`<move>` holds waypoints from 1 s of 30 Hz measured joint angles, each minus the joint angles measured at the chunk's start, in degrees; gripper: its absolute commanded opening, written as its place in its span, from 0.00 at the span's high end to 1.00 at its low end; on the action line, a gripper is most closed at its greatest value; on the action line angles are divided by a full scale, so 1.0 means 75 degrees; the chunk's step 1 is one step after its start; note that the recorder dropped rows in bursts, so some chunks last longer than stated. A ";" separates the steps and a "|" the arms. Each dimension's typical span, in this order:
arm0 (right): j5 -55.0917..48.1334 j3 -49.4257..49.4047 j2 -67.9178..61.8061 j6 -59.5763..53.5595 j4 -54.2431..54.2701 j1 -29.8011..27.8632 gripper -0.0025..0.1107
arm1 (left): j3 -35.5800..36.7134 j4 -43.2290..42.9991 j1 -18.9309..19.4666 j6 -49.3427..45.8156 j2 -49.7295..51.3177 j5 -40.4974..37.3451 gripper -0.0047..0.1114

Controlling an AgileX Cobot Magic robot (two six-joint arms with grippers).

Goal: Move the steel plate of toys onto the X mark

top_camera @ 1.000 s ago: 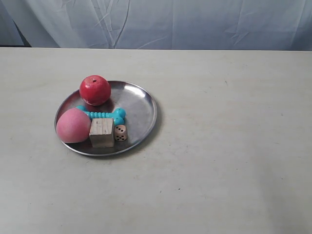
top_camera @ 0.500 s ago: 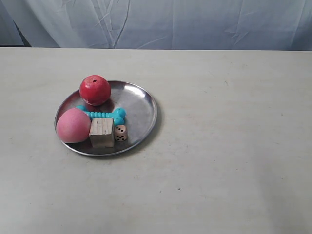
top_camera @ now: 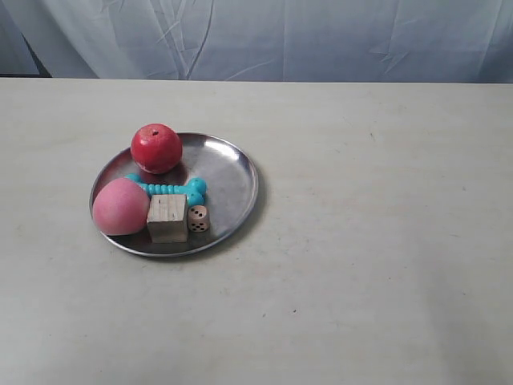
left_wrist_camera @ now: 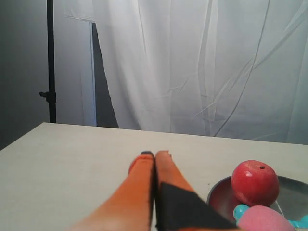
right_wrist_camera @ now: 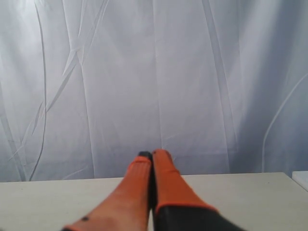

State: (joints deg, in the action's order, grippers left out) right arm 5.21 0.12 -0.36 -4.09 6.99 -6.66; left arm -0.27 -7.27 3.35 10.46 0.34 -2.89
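The steel plate (top_camera: 230,180) lies on the table at the exterior view's left and carries the toys: a red ball (top_camera: 156,148), a pink egg (top_camera: 120,206), a turquoise bone (top_camera: 172,189), a wooden cube (top_camera: 167,217) and a die (top_camera: 198,218). A tiny dark speck (top_camera: 371,135) sits to the plate's right; I cannot tell if it is the X mark. My left gripper (left_wrist_camera: 155,154) is shut and empty, hovering beside the plate (left_wrist_camera: 219,192) and red ball (left_wrist_camera: 254,183). My right gripper (right_wrist_camera: 152,153) is shut and empty over bare table. Neither arm shows in the exterior view.
A pale table (top_camera: 385,241) stretches wide to the plate's right and front. A white curtain (top_camera: 321,36) hangs behind its far edge. In the left wrist view a black stand pole (left_wrist_camera: 50,62) rises beyond the table's corner.
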 measured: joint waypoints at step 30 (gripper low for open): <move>0.0000 0.0000 0.0000 0.0011 0.0030 0.0000 0.98 | 0.0000 0.0000 0.0000 0.0000 -0.0016 -0.0191 0.96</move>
State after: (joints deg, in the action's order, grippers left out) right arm 5.21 0.12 -0.36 -4.01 7.22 -6.66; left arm -0.27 -7.27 3.35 10.46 0.22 -4.32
